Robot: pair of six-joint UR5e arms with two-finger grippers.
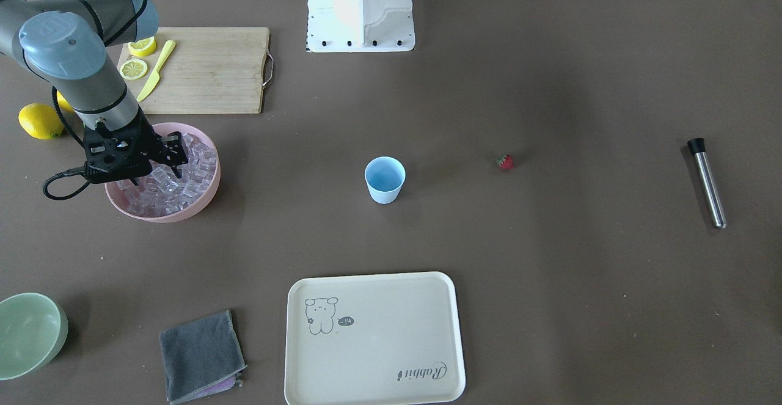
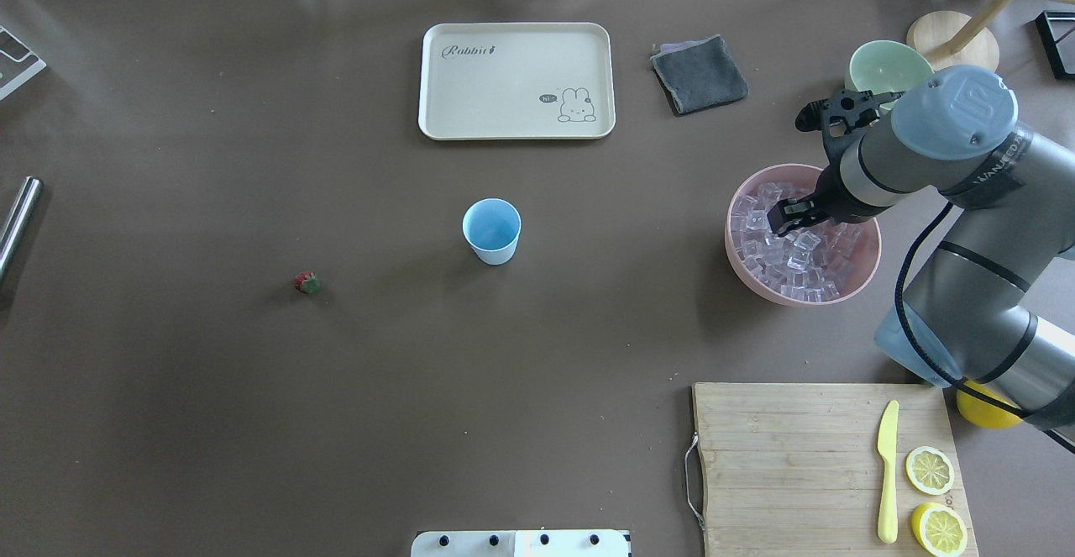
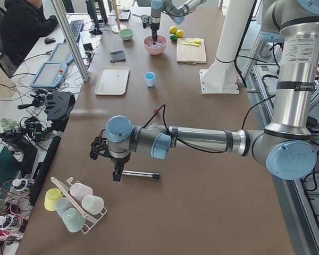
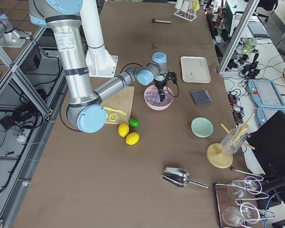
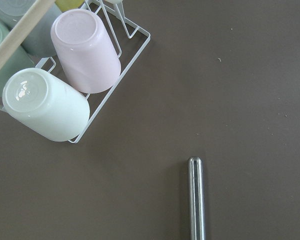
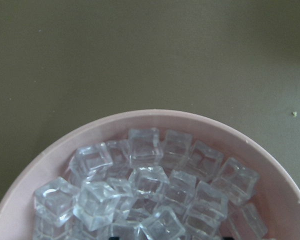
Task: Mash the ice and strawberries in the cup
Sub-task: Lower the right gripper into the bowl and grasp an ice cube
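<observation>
Though far from the cup (image 2: 491, 231), right claw (image 2: 789, 219) over ice (image 2: 798, 261) (pink bowl (image 2: 732, 250)).

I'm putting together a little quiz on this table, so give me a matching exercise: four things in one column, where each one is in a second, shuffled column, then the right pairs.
Things
1. ice
2. strawberry
3. yellow knife
4. cup

Places
A. on the wooden cutting board
B. heaped in the pink bowl
C. upright and empty in the middle of the table
D. lying alone on the bare surface

Pairs: 1-B, 2-D, 3-A, 4-C
</observation>
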